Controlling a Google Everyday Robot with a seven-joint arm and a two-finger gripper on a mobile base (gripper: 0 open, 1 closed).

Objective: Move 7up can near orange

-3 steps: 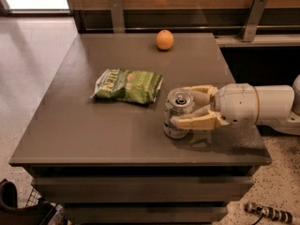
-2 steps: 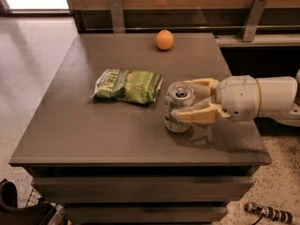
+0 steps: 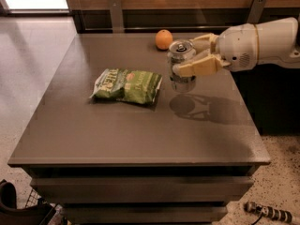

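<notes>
Silvery 7up can point(image 3: 182, 50) inside pincer point(image 3: 182, 60), aloft

Table point(image 3: 117, 135) bears chip bag point(image 3: 126, 86) and orange point(image 3: 164, 39); gripper point(image 3: 185, 55) holds 7up can point(image 3: 183, 82) seemingly above.

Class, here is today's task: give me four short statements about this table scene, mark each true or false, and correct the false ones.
1. The gripper is shut on the 7up can. True.
2. The 7up can stands on the table. False: it is held clear above the surface, with its shadow below it.
3. The orange rests on top of the chip bag. False: it sits on the table near the far edge, apart from the bag.
4. The chip bag lies flat on the table. True.
</notes>
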